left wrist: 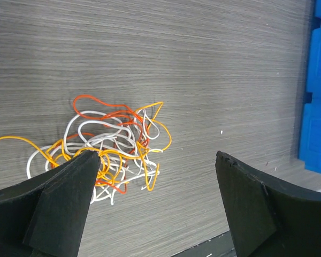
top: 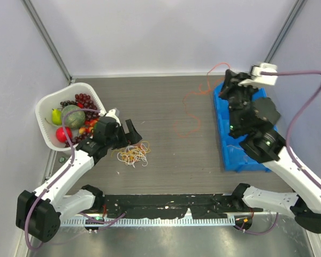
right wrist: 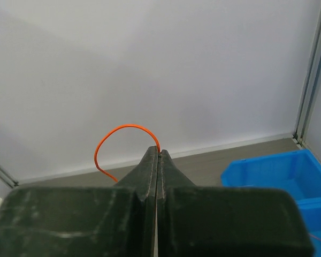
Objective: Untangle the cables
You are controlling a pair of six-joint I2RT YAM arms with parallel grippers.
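Right now left jaws are hanging fully released, gripping nothing, low over the desk [top: 166,101]. Cables [left wrist: 115,144] are lying in one loose knot of orange, yellow, red and white strands on the desk, just in front of the left arm [top: 75,163] in the top view, near the white basket [top: 41,120]. In the left wrist view, one finger [left wrist: 59,203] is overlapping the near edge of the knot; can't tell if it's touching or hovering above. The other finger [left wrist: 257,209] is sitting well clear, over bare desk. One yellow strand is trailing off to the left of the knot.

Right jaws are clenching tight on a single orange cable [right wrist: 127,126], which is arcing up out of the fingertips and dropping away leftward in the right wrist view. Right arm [top: 267,144] is reaching over the blue bin [top: 230,158] at the right side of the desk, jaws over its far end. In the top view the orange cable is running from there down onto the desk left of the bin in loose curves, well apart from the knot.

Basket is holding fruit: dark grapes [top: 84,99], green pear [top: 55,115], melon [top: 73,115], red apple [top: 63,134].
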